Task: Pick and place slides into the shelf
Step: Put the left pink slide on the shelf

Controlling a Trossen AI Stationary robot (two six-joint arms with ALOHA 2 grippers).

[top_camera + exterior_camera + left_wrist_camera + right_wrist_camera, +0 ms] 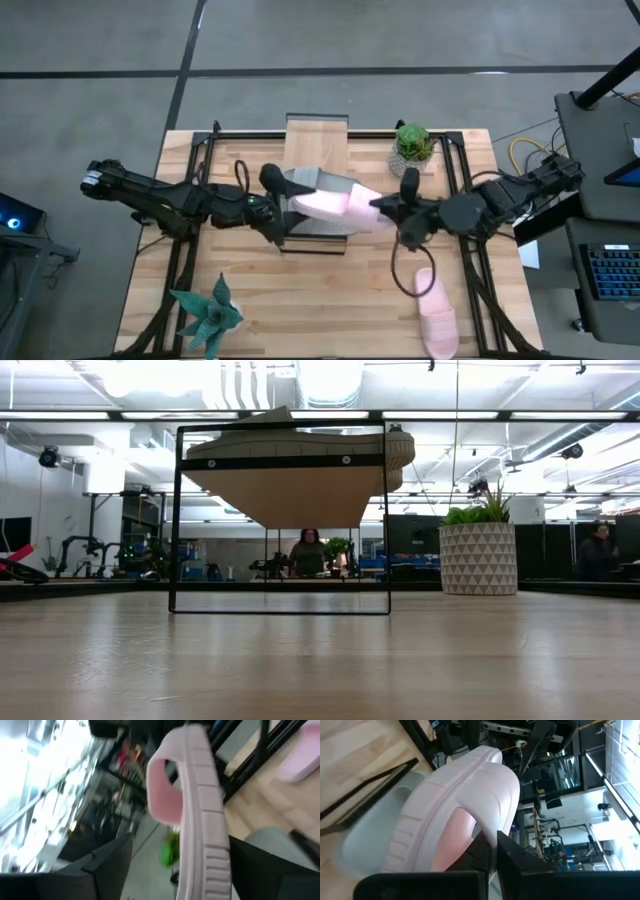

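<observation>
Nearest you on the table [330, 290], one pale pink slide [437, 316] lies untouched at the front right, across from a teal plant ornament [208, 312] at the front left, so you have at least that sandal left to place. Mid-table, your right gripper [385, 208] is clamped on the second pink slide [335, 204], held over the shelf [317, 140], while your left gripper [275, 212] stands open just beside it. Judged from this, a handover between arms is under way and the placing is roughly half done. Beneath the pink slide, grey slides [325, 185] already sit on the shelf; the low view shows grey soles stacked on the wood plank, though you cannot separate them cleanly. Your count: two pink slides, grey ones apparently two, one shelf. Farther back stands one potted green plant [414, 146].
</observation>
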